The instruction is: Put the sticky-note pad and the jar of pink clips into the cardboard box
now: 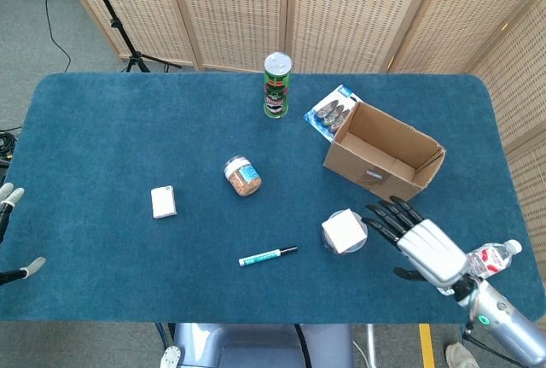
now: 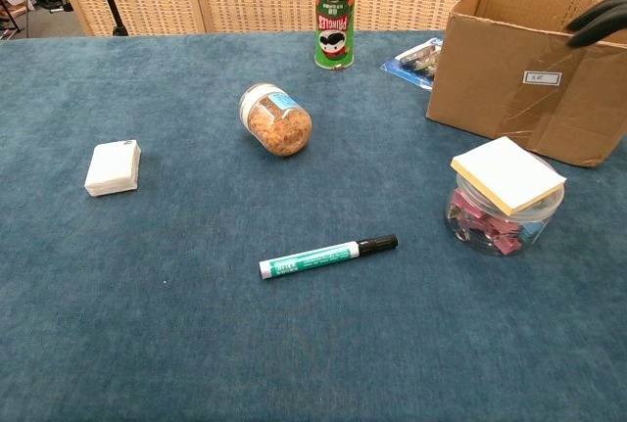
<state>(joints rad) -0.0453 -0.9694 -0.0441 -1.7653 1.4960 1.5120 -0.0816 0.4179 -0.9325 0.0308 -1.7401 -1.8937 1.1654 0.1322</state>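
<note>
The pale sticky-note pad (image 1: 343, 230) (image 2: 507, 174) lies on top of the clear jar of pink clips (image 1: 362, 224) (image 2: 495, 222), in front of the open cardboard box (image 1: 384, 153) (image 2: 529, 79). My right hand (image 1: 418, 244) hovers just right of the jar, fingers spread and pointing towards it, holding nothing. In the chest view only a dark fingertip (image 2: 598, 21) shows at the top right, in front of the box. Of my left hand (image 1: 8, 206), only pale fingertips show at the far left edge, spread apart and off the table, with nothing in them.
A green Pringles can (image 1: 277, 84) stands at the back, with a blister pack (image 1: 331, 112) behind the box. A snack jar (image 1: 243, 176), a white packet (image 1: 163, 201) and a teal marker (image 1: 268, 255) lie mid-table. A water bottle (image 1: 490, 259) lies at the right edge.
</note>
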